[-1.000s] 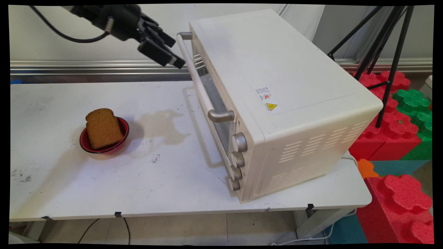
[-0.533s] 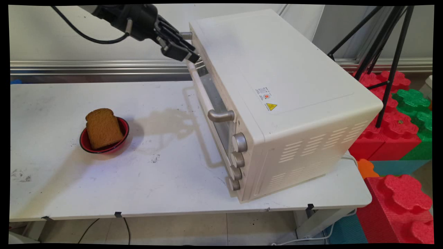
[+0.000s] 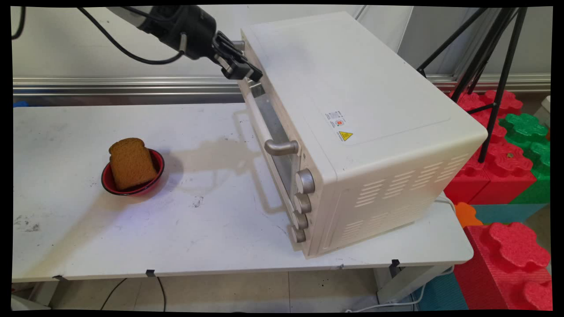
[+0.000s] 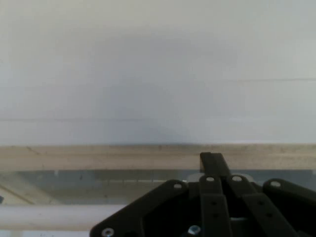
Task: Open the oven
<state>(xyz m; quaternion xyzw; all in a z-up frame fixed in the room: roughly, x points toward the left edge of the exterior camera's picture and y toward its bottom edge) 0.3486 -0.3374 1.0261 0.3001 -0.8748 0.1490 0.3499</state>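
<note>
gripper (image 3: 246,72), black and two-fingered, sits high at the far end of the oven's door handle (image 3: 260,119), right against the top front edge of the cream toaster oven (image 3: 352,110). its fingers are together. from the hand view, the gripper (image 4: 211,160) is pressed close to the oven front, with the pale handle bar (image 4: 54,217) running across below and a strip of door glass behind it.

the oven door looks closed, flush with the body, so nothing appears opened yet. a slice of brown bread (image 3: 131,163) stands tilted in a small red bowl (image 3: 108,182) on the left of the desk (image 3: 198,237), well apart from the oven and the gripper, and appears untouched.

the desk is white and scuffed with dark marks. four round knobs (image 3: 302,204) run down the oven's front corner. behind is a pale wall with a metal rail; to the right stand black tripod legs (image 3: 493,66) and red and green foam blocks (image 3: 515,145) on the floor.
</note>
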